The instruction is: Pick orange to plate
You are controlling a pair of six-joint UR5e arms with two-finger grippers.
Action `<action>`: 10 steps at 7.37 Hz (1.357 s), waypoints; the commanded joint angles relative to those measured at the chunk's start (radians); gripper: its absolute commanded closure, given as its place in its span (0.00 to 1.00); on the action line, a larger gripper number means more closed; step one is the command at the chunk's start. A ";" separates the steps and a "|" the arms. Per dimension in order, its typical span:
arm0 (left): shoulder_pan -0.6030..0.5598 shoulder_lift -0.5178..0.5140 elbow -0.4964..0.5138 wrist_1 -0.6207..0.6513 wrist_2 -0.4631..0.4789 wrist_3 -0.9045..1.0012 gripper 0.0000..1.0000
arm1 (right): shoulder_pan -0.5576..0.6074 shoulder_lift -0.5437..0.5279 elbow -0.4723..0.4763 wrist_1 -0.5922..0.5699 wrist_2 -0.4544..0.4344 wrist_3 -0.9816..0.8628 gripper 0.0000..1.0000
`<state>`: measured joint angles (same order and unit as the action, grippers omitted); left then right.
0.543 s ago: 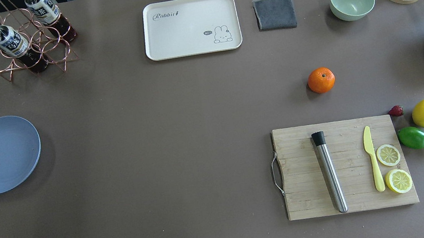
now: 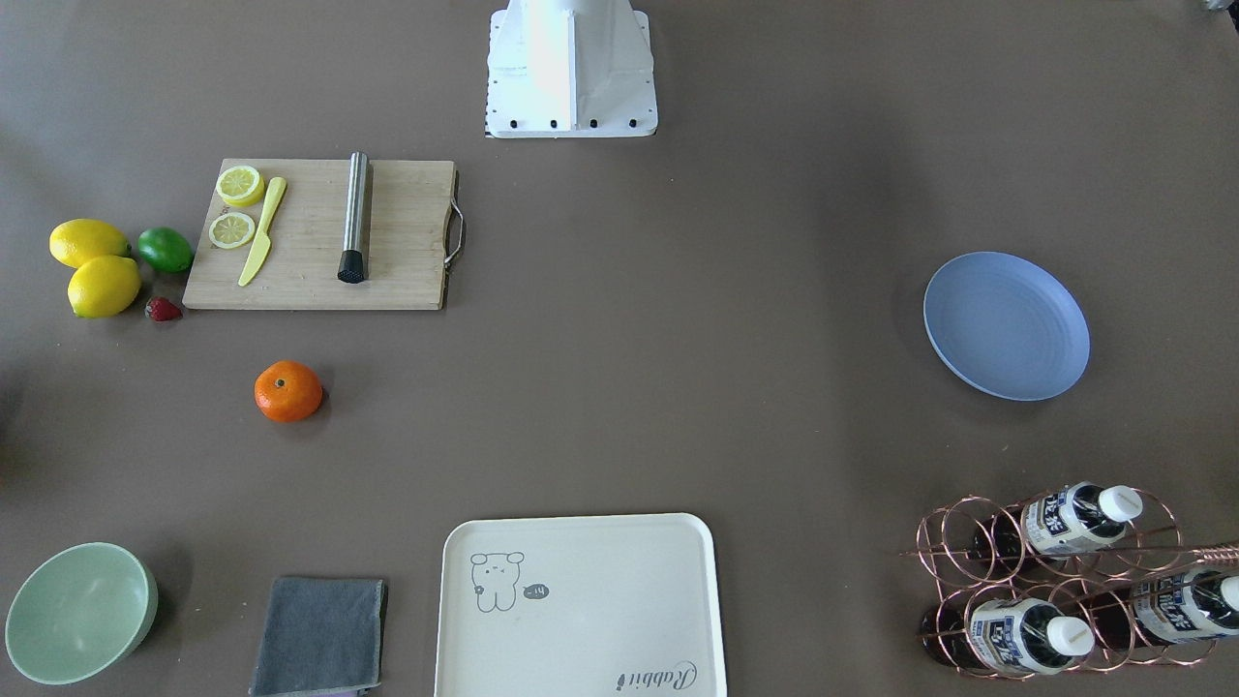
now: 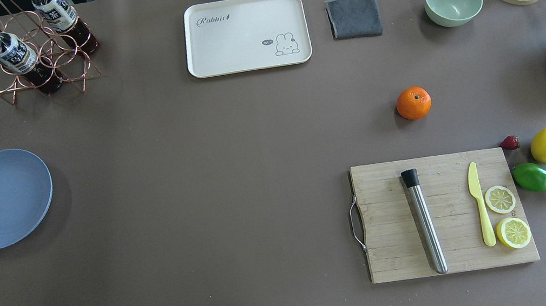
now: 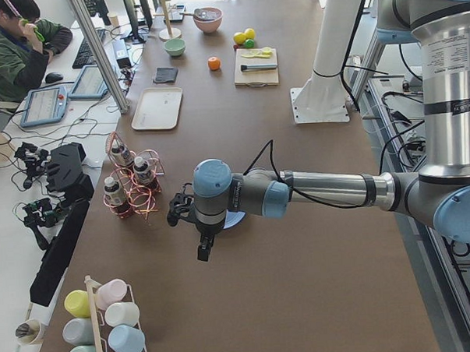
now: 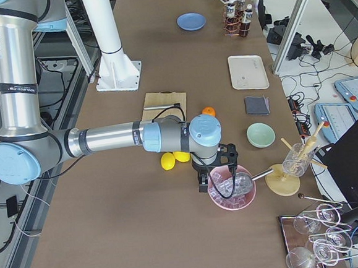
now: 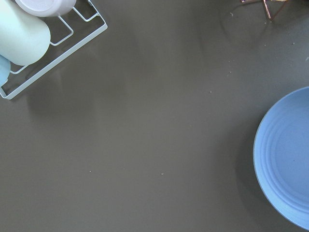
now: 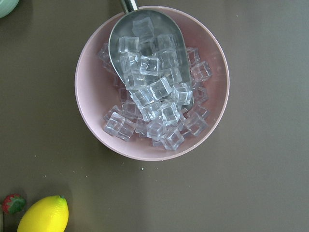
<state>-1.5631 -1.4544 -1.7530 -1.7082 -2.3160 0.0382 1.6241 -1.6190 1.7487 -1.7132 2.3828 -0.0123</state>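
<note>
On the brown worktop, just beyond the wooden cutting board, the small round bright-orange fruit sits untouched, well apart from the round light-blue plate. Grasp, carry and placing all remain. Neither the left pincer nor right pincer is clenched.

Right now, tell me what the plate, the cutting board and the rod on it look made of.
Plate: probably matte plastic; light blue, faint moulded rings, no glaze shine.
Cutting board: wood or bamboo; pale grain in parallel strips, unvarnished look.
Rod: brushed metal, likely steel; grey sheen along its length, with a black cap.
</note>
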 commanded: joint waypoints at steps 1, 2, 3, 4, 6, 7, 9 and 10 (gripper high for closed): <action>0.000 -0.004 0.004 -0.001 0.003 0.003 0.02 | -0.004 0.001 -0.003 0.012 -0.001 0.000 0.00; 0.000 -0.001 0.001 -0.001 0.001 0.003 0.02 | -0.004 0.001 -0.003 0.012 0.001 0.000 0.00; 0.000 0.002 0.000 -0.001 0.001 0.003 0.02 | -0.004 0.001 -0.003 0.012 0.001 0.000 0.00; 0.000 0.002 0.000 -0.001 0.001 0.002 0.02 | -0.004 0.001 -0.001 0.014 0.001 0.000 0.00; 0.000 0.005 0.003 -0.001 0.001 0.003 0.02 | -0.004 0.001 -0.003 0.032 0.007 0.000 0.00; 0.000 0.006 0.000 -0.001 0.001 0.003 0.02 | -0.006 0.001 -0.001 0.034 0.007 0.000 0.00; 0.000 0.008 0.003 -0.001 0.001 0.002 0.02 | -0.012 0.001 -0.001 0.037 0.007 0.000 0.00; -0.002 0.009 0.003 0.001 0.001 0.000 0.02 | -0.012 0.001 0.000 0.037 0.007 0.000 0.00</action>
<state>-1.5635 -1.4465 -1.7507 -1.7085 -2.3148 0.0401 1.6137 -1.6183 1.7472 -1.6776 2.3899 -0.0122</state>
